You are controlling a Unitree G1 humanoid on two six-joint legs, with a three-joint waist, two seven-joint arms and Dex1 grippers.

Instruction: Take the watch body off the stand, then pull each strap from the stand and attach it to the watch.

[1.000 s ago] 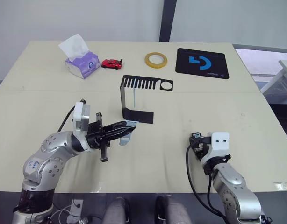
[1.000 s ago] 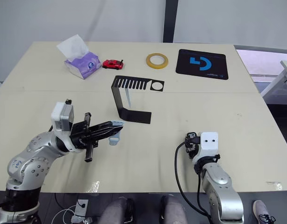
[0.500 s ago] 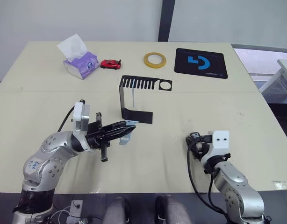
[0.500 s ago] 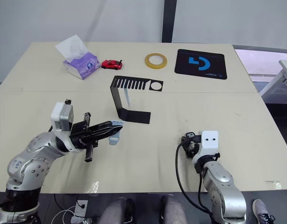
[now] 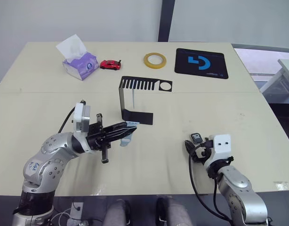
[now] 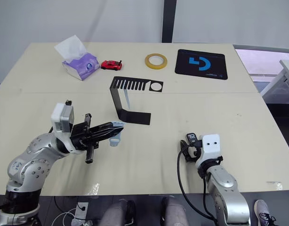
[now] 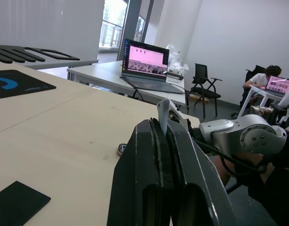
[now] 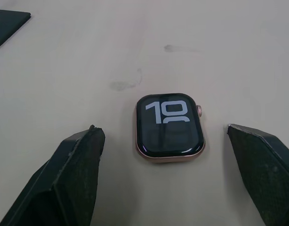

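Observation:
The watch body (image 8: 169, 128), black screen up with white digits and a pinkish metal rim, lies flat on the table between the spread fingers (image 8: 64, 183) of my right gripper (image 5: 195, 149), which is open and not touching it. The watch body (image 5: 195, 137) sits near the table's front right. My left gripper (image 5: 124, 130) is shut on a pale grey-blue strap (image 5: 128, 133), held well above the table in front of the stand (image 5: 136, 114). The strap's end (image 7: 164, 111) sticks out between the shut fingers. Another thin pale strap (image 5: 134, 98) hangs under the stand's slotted top plate.
At the back of the table stand a purple tissue box (image 5: 79, 62), a red toy car (image 5: 110, 64), a yellow tape ring (image 5: 155, 60) and a black mat with a blue logo (image 5: 201, 63). Beyond the table, the left wrist view shows a laptop (image 7: 143, 61) and seated people.
My right gripper has opened its fingers wider, and the watch body now shows on the table ahead of its fingers. The left arm holds still with the strap.

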